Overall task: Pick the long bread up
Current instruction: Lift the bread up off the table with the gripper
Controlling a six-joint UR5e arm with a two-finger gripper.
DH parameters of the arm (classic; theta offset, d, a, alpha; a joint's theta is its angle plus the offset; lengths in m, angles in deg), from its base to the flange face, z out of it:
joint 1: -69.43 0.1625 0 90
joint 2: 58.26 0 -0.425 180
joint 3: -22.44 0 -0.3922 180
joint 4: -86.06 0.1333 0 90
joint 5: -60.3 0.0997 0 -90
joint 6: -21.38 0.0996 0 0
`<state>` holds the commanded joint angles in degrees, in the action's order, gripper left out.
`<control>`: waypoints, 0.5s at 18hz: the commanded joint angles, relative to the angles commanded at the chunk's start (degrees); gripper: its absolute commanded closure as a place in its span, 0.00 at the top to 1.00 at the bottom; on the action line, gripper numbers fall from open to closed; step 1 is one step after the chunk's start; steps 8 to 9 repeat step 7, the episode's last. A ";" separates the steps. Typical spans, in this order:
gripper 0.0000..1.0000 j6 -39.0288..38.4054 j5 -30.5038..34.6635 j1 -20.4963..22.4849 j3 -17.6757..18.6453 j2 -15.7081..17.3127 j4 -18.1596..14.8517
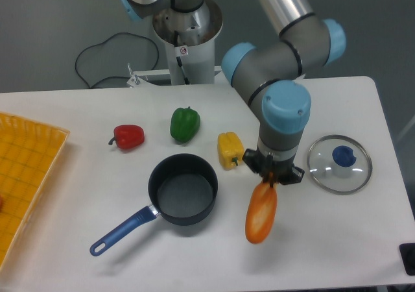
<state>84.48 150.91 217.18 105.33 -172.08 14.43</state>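
Robot end effector (272, 180) clamped on the top end of the long bread (261, 213).
The loaf hangs tilted, right of the dark pot (183, 189); fingertips are mostly hidden under the wrist, but well clear of the tabletop (337, 240).

The gripper (271, 183) fingertips are hidden behind the wrist; the yellow tray (26, 175) runs off the left edge

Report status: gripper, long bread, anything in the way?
Gripper shut on long bread, gripping its top end. Bread hangs tilted, apparently off the table. Pot to its left, glass lid to its right, neither touching.
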 joint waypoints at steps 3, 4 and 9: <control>0.00 0.09 0.09 0.52 0.00 0.61 -1.05; 0.00 0.35 0.09 0.88 0.00 0.70 -1.49; 0.00 0.97 0.09 1.06 0.00 0.79 -1.76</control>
